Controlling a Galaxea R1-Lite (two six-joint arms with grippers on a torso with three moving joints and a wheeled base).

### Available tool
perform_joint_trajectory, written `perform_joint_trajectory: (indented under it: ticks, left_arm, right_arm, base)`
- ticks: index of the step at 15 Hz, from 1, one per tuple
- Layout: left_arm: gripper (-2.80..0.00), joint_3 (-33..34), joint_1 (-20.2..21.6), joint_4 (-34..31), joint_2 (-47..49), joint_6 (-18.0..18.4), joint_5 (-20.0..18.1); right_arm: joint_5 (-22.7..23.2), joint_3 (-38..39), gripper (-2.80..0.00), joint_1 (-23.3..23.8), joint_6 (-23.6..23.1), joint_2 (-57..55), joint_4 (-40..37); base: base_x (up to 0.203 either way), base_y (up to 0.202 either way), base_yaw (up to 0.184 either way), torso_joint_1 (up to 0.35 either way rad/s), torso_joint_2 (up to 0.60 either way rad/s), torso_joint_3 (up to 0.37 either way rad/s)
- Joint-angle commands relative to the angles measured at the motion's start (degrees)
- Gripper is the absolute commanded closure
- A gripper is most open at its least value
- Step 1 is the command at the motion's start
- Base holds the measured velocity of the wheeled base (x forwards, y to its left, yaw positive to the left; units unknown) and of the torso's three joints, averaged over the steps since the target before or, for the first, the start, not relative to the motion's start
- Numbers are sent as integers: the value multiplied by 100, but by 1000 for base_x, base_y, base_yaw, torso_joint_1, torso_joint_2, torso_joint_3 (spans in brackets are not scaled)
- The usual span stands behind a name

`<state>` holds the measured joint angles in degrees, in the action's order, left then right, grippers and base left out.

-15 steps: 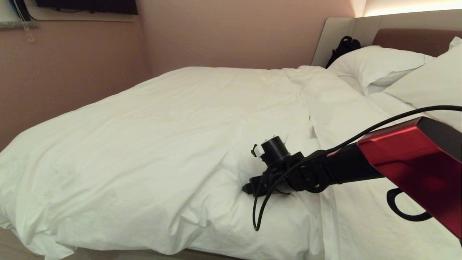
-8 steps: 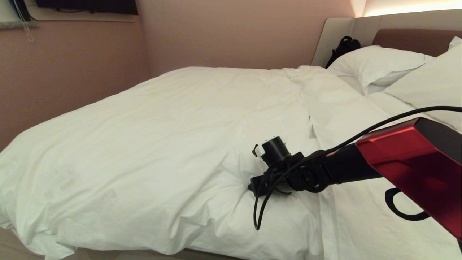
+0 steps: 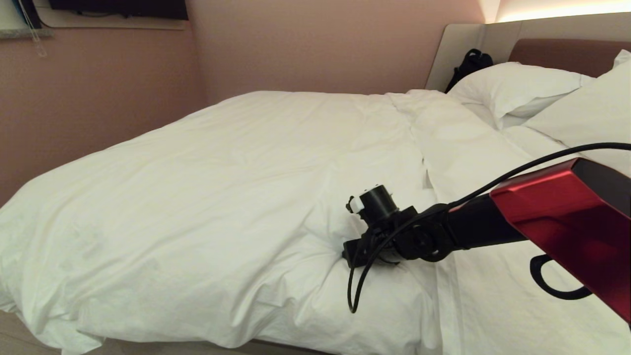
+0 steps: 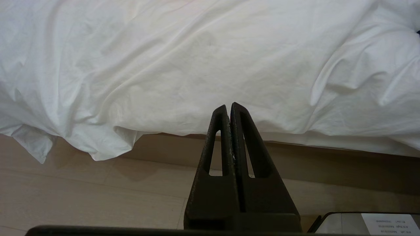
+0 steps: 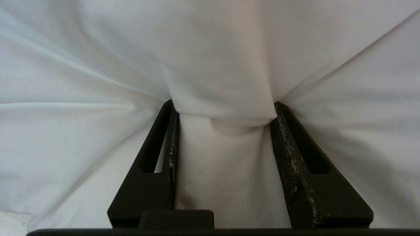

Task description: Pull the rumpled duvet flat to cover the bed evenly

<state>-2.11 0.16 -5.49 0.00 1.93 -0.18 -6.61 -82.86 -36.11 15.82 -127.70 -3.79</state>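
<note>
Nearest the camera, the robot's red right arm reaches in from the right, and its right end effector (image 5: 223,108) presses into the duvet (image 3: 222,197) near the bed's near edge, a thick fold of white cloth bunched between the two fingers (image 5: 292,157). The jaws stand about half apart with the cotton wedged between them; whether the pinch is firm enough to hold cannot be told. The left end effector (image 4: 228,109), fingers pressed together and empty, hangs low beside the bed (image 4: 295,150), facing the duvet's overhanging hem above the wood floor (image 4: 82,193). Beyond the right arm, the duvet spreads across most of the mattress, puffy and finely creased, its upper edge lying in a ridge short of the pillows (image 3: 517,88), with a strip of sheet (image 3: 493,286) showing on the head side. A dark bag (image 3: 471,64) rests against the headboard (image 3: 567,54) at the far corner. The cover looks soft, bulky and fairly light, likely to drag and stretch rather than slide as one piece. A deep bite on a thick fold or the hem should hold better than a shallow pinch, which may slip from the smooth cotton.
</note>
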Motion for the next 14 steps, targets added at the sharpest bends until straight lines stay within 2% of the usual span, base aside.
perform_joint_trajectory:
  ticks: [1, 5, 9, 14]
  left_arm:
    - [0, 0, 2, -5, 0, 1, 1]
    - [0, 0, 2, -5, 0, 1, 1]
    - [0, 0, 2, -5, 0, 1, 1]
    - [0, 0, 2, -5, 0, 1, 1]
  right_arm:
    - [-16, 7, 0, -1, 8, 43, 1]
    - [-45, 71, 0, -2, 6, 243, -17]
    - [-80, 328, 0, -13, -84, 922, -124]
    - [-86, 702, 0, -332, -519, 1698, -1293]
  base:
    - [0, 0, 0, 0, 0, 0]
    - [0, 0, 0, 0, 0, 0]
    - [0, 0, 0, 0, 0, 0]
    - [0, 0, 0, 0, 0, 0]
